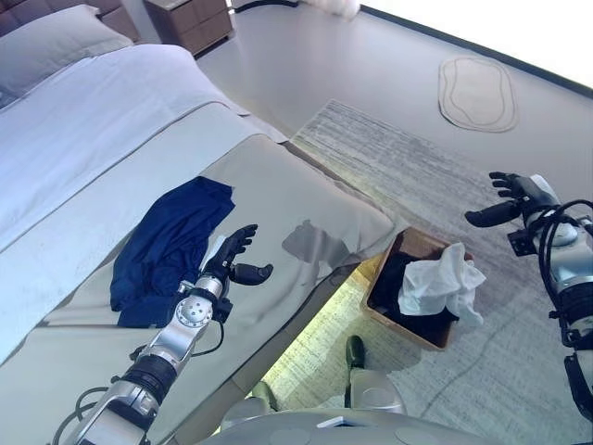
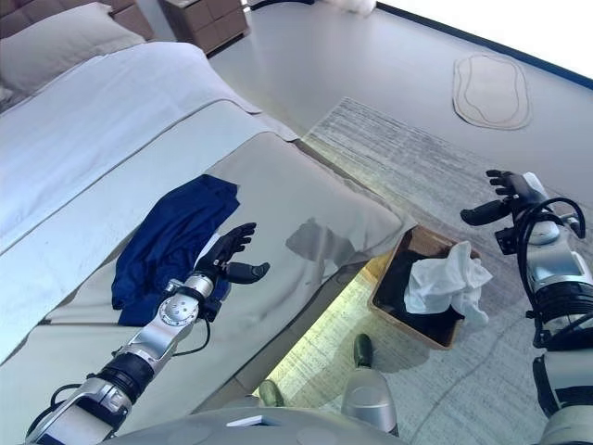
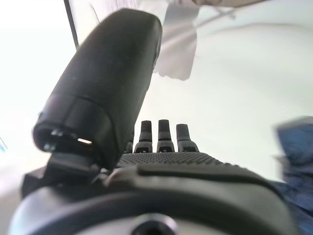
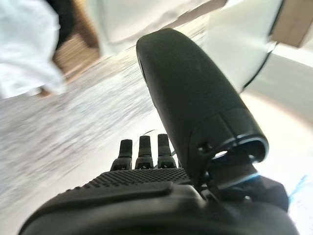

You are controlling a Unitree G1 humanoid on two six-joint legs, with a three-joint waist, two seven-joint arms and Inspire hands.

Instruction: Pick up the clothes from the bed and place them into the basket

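In the left eye view, one crumpled dark blue garment (image 1: pixel 167 246) lies on the beige bed cover (image 1: pixel 296 199), centre left. One brown square basket (image 1: pixel 389 269) at lower right holds one white cloth (image 1: pixel 445 278) over dark clothes. Left hand (image 1: pixel 232 258) hovers just beside the garment, fingers spread, empty. In the right eye view, right hand (image 2: pixel 505 199), fingers spread, holds nothing.

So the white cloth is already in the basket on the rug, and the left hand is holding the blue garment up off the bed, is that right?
Not quite. The white cloth does lie in the basket on the rug, but the left hand is open and holds nothing. The blue garment lies flat on the bed beside that hand, as the left eye view shows.
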